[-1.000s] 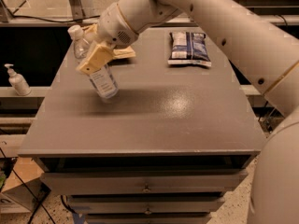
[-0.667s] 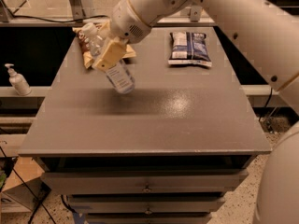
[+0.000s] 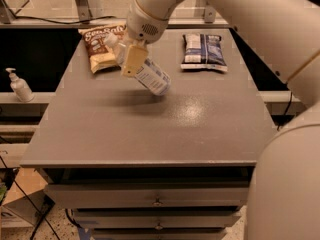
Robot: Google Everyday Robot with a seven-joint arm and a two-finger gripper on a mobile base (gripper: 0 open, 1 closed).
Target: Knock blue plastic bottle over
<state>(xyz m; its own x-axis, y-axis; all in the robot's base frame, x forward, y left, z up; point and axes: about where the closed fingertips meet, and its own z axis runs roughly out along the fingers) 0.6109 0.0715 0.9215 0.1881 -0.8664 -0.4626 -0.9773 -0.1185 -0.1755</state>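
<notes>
The blue plastic bottle (image 3: 151, 77) is a clear bluish bottle with a white label and a white cap. It is tilted steeply, cap toward the upper left and base toward the lower right, over the middle-back of the grey table (image 3: 150, 134). My gripper (image 3: 133, 59) comes down from the white arm above and is opening at the bottle's upper part. One yellowish finger (image 3: 134, 60) lies across the bottle's front. Whether the base touches the table I cannot tell.
A brown snack bag (image 3: 102, 46) lies at the table's back left, just behind the gripper. A dark blue snack bag (image 3: 202, 51) lies at the back right. A small white pump dispenser (image 3: 19, 85) stands on a shelf to the left. Drawers sit below the tabletop.
The gripper and the bottle have moved right and a little farther back over the table. The bottle leans more steeply than before.
</notes>
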